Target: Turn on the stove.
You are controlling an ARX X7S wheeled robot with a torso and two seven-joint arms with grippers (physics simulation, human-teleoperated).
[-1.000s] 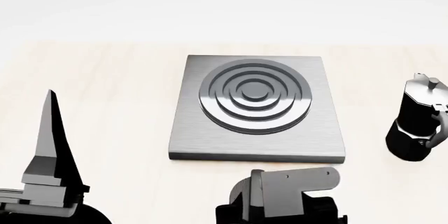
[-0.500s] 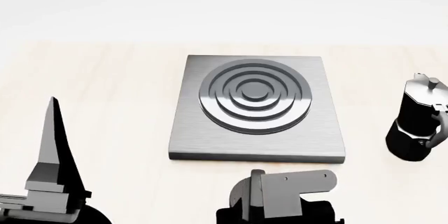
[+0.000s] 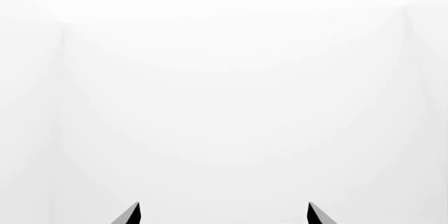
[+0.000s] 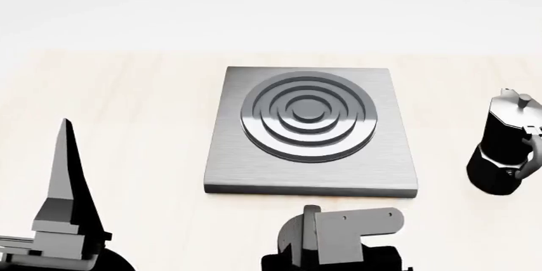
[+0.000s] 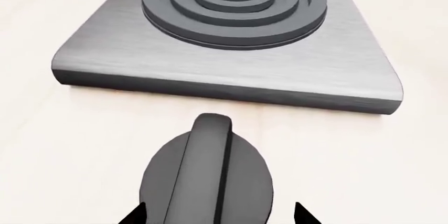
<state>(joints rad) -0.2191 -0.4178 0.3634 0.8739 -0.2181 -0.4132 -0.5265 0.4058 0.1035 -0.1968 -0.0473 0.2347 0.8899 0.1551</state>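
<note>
Nearby, moka pot [image 4: 506,150] beside stove [image 4: 311,132]

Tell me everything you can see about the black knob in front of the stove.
The knob is small, round and matt black, like plastic, with an upright fin across its top. In the right wrist view the fin points toward the stove. It sits on the pale wooden table, just before the stove's front edge, with a strip of table between them. The right end effector is at it, one fingertip on each side; contact cannot be told. In the head view the right arm partly hides it.
</note>
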